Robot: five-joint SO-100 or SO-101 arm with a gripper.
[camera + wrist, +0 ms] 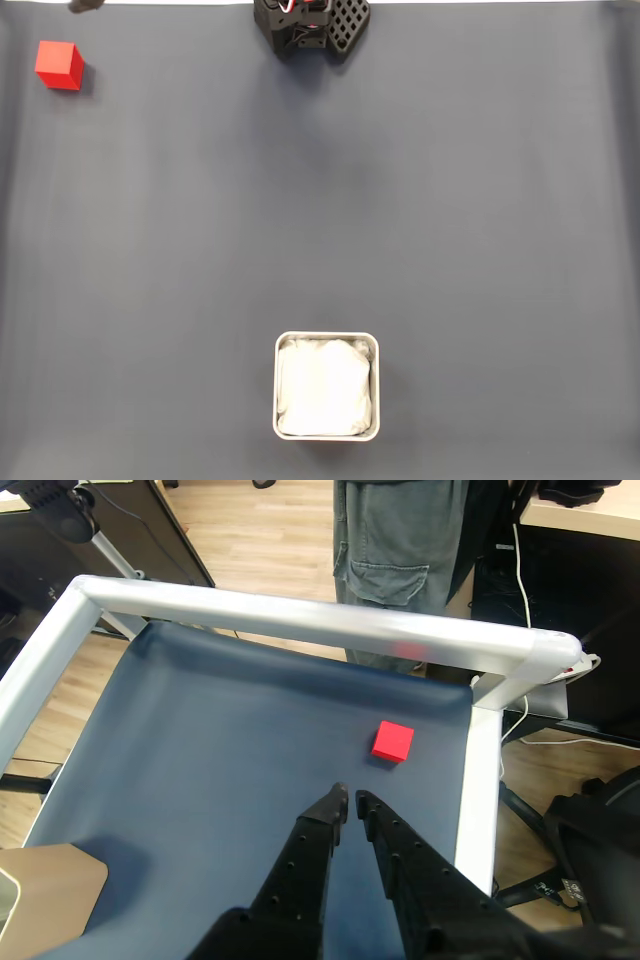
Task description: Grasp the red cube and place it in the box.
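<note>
The red cube (pixel 58 65) rests on the dark mat at the far top left of the fixed view, a long way from the box (pixel 326 337), which stands near the bottom centre with white lining inside. In the wrist view the red cube (pixel 393 741) lies close to the mat's right edge. My gripper (pixel 350 800) hovers a little short of it and slightly to its left. The two black fingers (pixel 318 832) are almost touching, with nothing between them. The arm's black body (pixel 312 25) sits at the top centre of the fixed view.
An aluminium frame (pixel 300 615) borders the mat on the far side and the right (pixel 482 780). A person's legs (pixel 400 540) stand just beyond it. The tan box stands at the wrist view's lower left.
</note>
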